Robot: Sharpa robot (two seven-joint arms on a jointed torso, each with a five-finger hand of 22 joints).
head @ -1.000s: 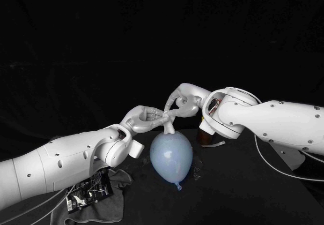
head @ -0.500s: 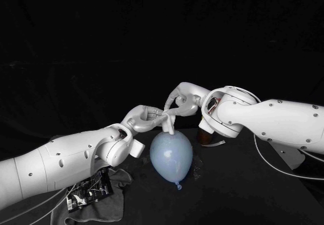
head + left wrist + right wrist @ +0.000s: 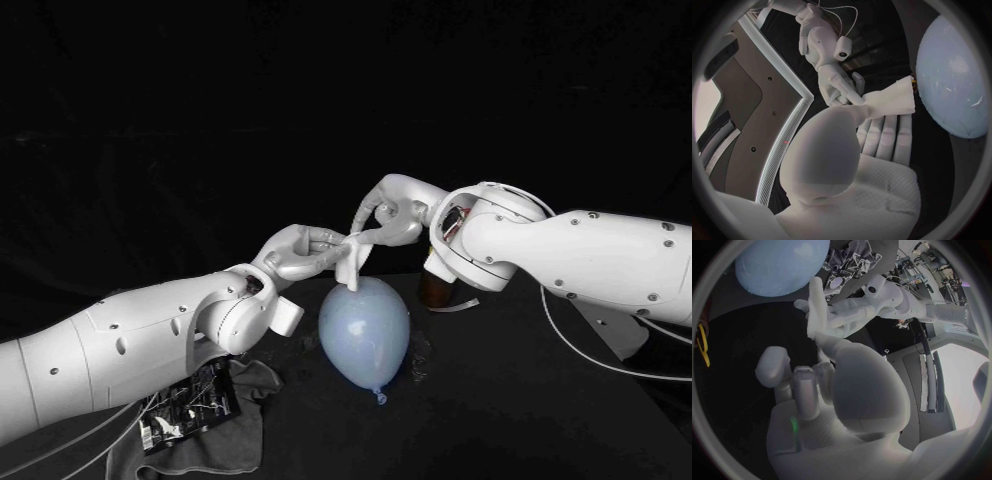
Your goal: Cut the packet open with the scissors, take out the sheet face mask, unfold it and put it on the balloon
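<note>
left hand [image 3: 303, 252]: closed on the sheet face mask [image 3: 351, 264], thumb pinning the folded strip against the fingers [image 3: 887, 134], so definitely gripping, not just touching
left arm: comes in low from the left side and rises, wrist lifted so the hand sits above the far end of the balloon [image 3: 364, 330]
right hand [image 3: 387, 214]: also gripping the mask, pinching its upper end right where the left hand has it, fingertips of both pretty much meeting there
right arm: reaches in from the right side, hand arched over and a bit higher than the left one
sheet face mask: white, folded into a narrow strip, up in the air between the two hands; long axis close to upright with a slight tilt, top end in the pinch, free end pointing down at the balloon's far end; can't tell if that tip actually touches the balloon
balloon: pale blue, lying on the black table [image 3: 519, 400] right under the hands; long axis runs away from the robot, knot end nearest, rounded end farthest
packet [image 3: 188, 408]: black and silver, lying flat on a grey cloth [image 3: 238, 440] at the near left, partly under the left arm, off to the side of the balloon
brown thing [image 3: 436, 290]: stands behind the right arm, too hidden to say what it is
</note>
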